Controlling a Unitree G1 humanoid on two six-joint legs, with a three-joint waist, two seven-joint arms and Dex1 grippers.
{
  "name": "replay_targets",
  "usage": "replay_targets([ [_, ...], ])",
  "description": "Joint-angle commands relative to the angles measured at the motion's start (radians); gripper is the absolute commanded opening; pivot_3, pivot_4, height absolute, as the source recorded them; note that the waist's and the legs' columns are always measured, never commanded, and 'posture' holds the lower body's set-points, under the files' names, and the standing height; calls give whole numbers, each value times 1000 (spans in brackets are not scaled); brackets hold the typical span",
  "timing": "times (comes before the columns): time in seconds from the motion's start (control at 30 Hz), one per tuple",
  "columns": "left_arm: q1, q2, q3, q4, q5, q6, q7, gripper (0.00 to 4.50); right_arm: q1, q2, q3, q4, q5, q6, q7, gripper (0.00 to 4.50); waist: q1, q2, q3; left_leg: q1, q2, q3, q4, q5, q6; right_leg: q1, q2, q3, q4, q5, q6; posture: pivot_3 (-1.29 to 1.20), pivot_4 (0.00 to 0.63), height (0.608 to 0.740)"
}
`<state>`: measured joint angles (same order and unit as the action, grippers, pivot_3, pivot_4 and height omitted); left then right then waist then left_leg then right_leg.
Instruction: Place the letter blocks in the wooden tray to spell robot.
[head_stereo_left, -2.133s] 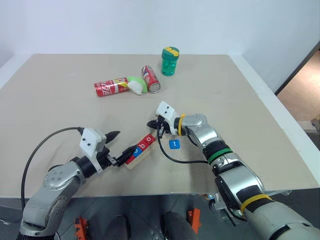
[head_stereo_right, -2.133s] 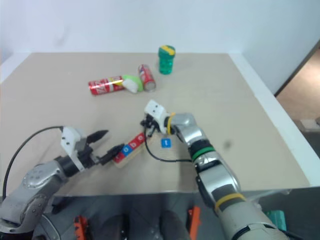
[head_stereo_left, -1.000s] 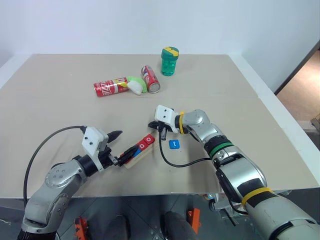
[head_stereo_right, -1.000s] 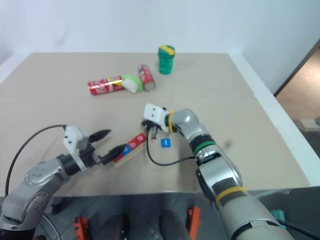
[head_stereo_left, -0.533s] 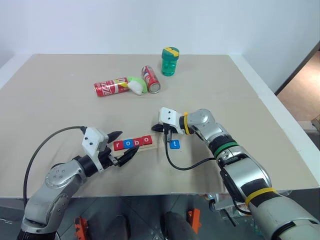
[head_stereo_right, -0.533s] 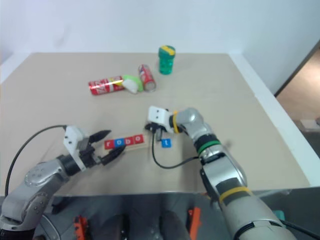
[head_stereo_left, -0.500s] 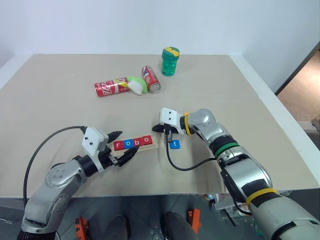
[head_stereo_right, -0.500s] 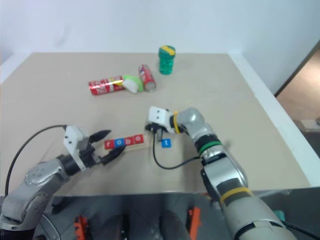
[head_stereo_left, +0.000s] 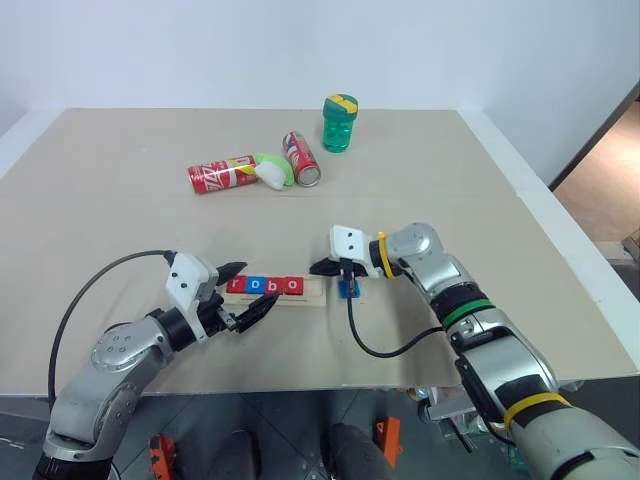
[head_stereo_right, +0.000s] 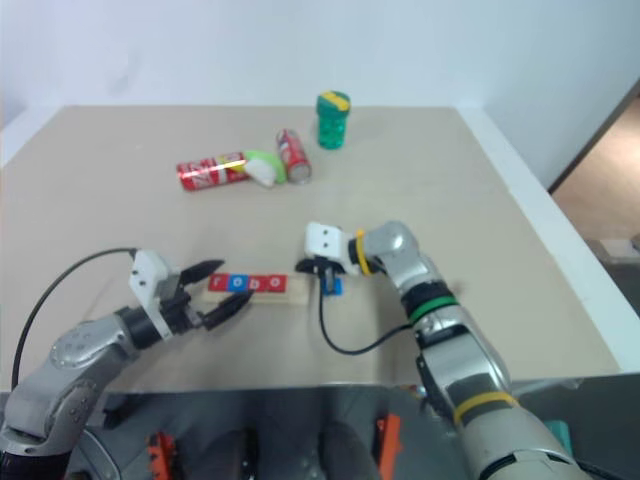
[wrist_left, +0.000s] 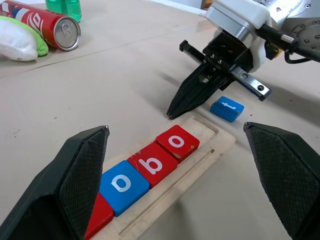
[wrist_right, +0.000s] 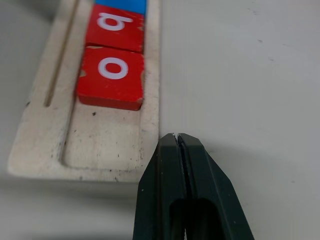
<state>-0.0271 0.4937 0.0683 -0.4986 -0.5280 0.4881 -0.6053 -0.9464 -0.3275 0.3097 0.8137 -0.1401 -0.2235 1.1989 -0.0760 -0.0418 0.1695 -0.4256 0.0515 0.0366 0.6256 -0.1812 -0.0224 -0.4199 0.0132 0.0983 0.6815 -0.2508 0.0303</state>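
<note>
Head view, tray: the wooden tray lies flat on the table, level across the near part, between the two grippers.
Head view, blocks: four letter blocks sit in the tray in a row, red, blue, red, red; the slot at the tray's right end is bare.
Head view, t block: the blue t block lies on the table just past the tray's right end, outside it.
Head view, left gripper: the left gripper hovers at the tray's left end, fingers spread wide, holding nothing.
Head view, right gripper: the right gripper points toward the tray's right end, fingers pressed together and empty, just beside the t block.
Head view, far side: two red cans lie on their sides with a white and green thing between them; a green jar stands upright behind.
Left wrist view: the row reads o, b, o up to the bare end slot; the right gripper's closed tip rests at the tray's far edge, with the t block next to it on the table.
Right wrist view: the closed fingers meet at the tray's long edge beside the bare slot; the red o and red b sit farther along.
</note>
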Motion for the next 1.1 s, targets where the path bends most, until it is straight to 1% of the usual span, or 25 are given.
replay_targets([
  [0.03,-14,14,3,-8,0,-12,-17,4500,53,-23,-1,-146,34,51,41,19,0,0,0,0,0,0,0,0,0,0,0,0,0,0,0,0,150,740],
  [0.17,-18,22,-6,-2,8,-18,-39,4500,65,-34,-22,-201,48,82,20,19,0,0,0,0,0,0,0,0,0,0,0,0,0,-1,1,0,150,740],
  [0.23,-23,37,-16,1,8,-22,-68,4500,38,-35,-73,-191,69,101,-37,19,0,0,0,0,0,0,0,0,0,0,0,0,0,-1,2,0,150,740],
  [0.3,-21,61,-27,-3,9,-29,-109,4500,19,-47,-120,-203,105,160,-52,19,0,0,0,0,0,0,0,0,0,0,0,0,0,-1,2,0,150,740],
  [0.33,-19,78,-32,-4,10,-32,-132,4500,21,-56,-148,-231,144,212,-45,256,0,0,0,0,0,0,0,0,0,0,0,0,0,-1,2,0,150,740],
  [0.43,-27,116,-46,4,20,-44,-186,4500,73,-104,-193,-335,220,324,4,256,1,0,0,0,0,0,0,0,0,0,0,0,0,-1,1,0,150,740],
  [0.53,-43,133,-52,15,11,-40,-218,4500,159,-166,-193,-451,286,424,93,256,1,0,0,0,0,0,0,0,0,0,0,0,0,-1,1,0,150,740],
  [0.67,-61,145,-67,14,-3,-25,-254,4500,265,-247,-173,-548,328,496,181,1551,6,1,1,-1,-1,0,0,-1,0,0,-1,-1,0,-3,1,0,150,740],
  [0.7,-65,146,-70,14,-4,-21,-259,4500,279,-263,-168,-575,349,544,201,1679,5,1,1,-1,-1,0,0,0,0,0,-1,-1,0,-3,3,0,150,740],
  [0.73,-68,147,-71,15,-6,-19,-261,4500,288,-274,-165,-594,364,578,214,2270,3,1,1,-1,-1,0,0,0,0,0,-1,0,0,-4,5,0,150,740],
  [0.8,-75,147,-75,17,-6,-16,-264,4500,286,-274,-165,-591,373,604,207,3035,1,1,1,1,0,1,0,0,0,0,0,0,0,-4,6,0,150,740],
  [0.83,-78,147,-77,17,-5,-15,-266,4500,285,-277,-162,-583,364,583,205,3300,0,1,1,1,0,1,0,0,0,0,0,0,0,-3,5,0,150,740],
  [0.93,-83,147,-80,17,-2,-13,-268,4500,278,-274,-152,-557,357,558,206,4287,0,1,1,1,1,0,1,0,1,0,1,-1,0,-3,5,0,150,740],
  [0.97,-83,147,-81,16,-1,-12,-268,4500,275,-270,-150,-547,355,551,203,4406,0,1,1,1,0,0,1,0,1,0,1,-1,0,-3,5,0,150,740],
  [1.1,-76,144,-79,7,3,-10,-258,4500,251,-224,-130,-456,315,446,161,4406,0,1,1,1,0,1,1,0,1,0,1,0,0,-3,5,0,150,740],
])
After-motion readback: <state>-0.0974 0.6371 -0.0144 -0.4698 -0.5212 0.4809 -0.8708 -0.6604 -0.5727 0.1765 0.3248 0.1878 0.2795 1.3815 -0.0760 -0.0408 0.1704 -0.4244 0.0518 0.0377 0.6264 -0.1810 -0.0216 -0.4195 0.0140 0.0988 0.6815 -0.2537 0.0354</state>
